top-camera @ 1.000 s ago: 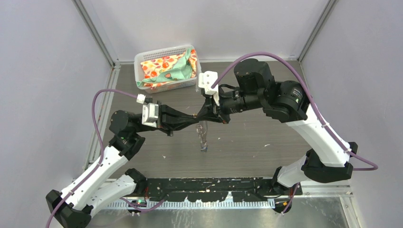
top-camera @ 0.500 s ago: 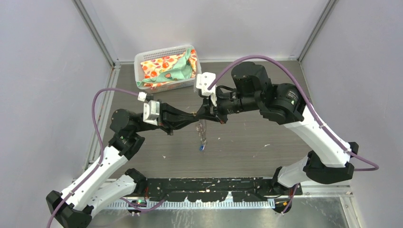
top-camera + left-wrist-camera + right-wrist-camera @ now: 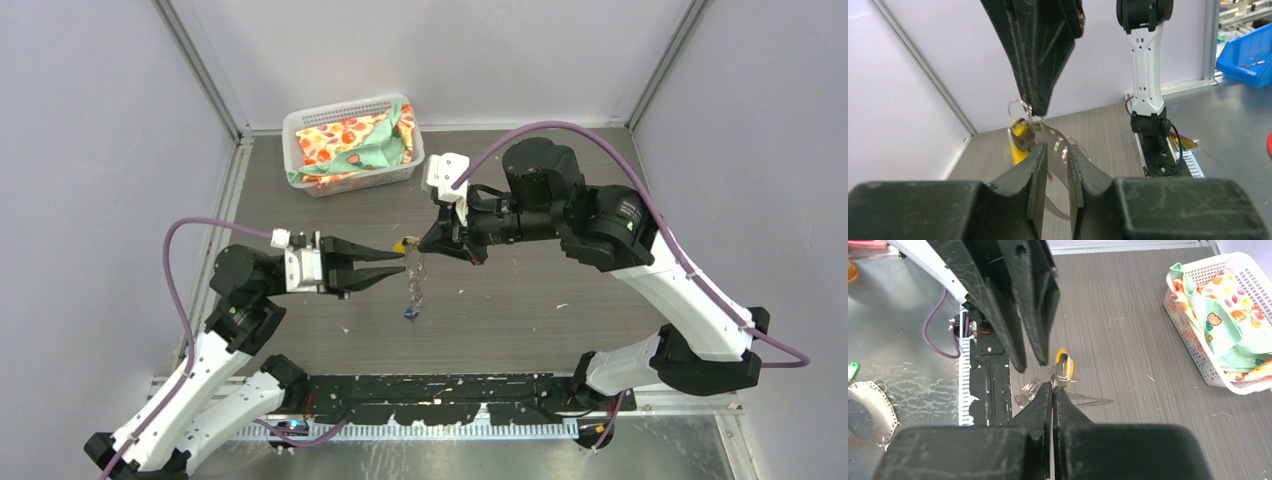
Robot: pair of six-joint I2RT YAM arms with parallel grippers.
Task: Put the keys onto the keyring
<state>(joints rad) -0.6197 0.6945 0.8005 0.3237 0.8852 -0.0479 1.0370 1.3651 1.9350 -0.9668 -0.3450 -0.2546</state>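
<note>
My right gripper [image 3: 421, 244] [image 3: 1052, 388] is shut on the keyring [image 3: 414, 275], pinching its small wire ring [image 3: 1019, 106] above the table. From that ring hangs a thin silvery strip with holes [image 3: 1058, 145]. The yellow-headed key [image 3: 403, 242] [image 3: 1018, 140] [image 3: 1064, 364] sits at the ring, just beyond the right fingertips. At the bottom of the strip dangles the blue-headed key [image 3: 410, 313]. My left gripper [image 3: 401, 262] [image 3: 1056, 156] points at the keyring from the left, jaws slightly open with nothing between them; the strip shows just beyond its tips.
A white basket [image 3: 300, 122] [image 3: 1194, 351] holding patterned cloth stands at the back left of the table. The black base plate [image 3: 440, 388] runs along the near edge. A silvery oblong piece with a hole [image 3: 870, 412] lies on the metal surface beyond it.
My left gripper has opened, let go and drawn back a little to the left. The right gripper still holds the keyring, which has swung slightly left with the blue key.
</note>
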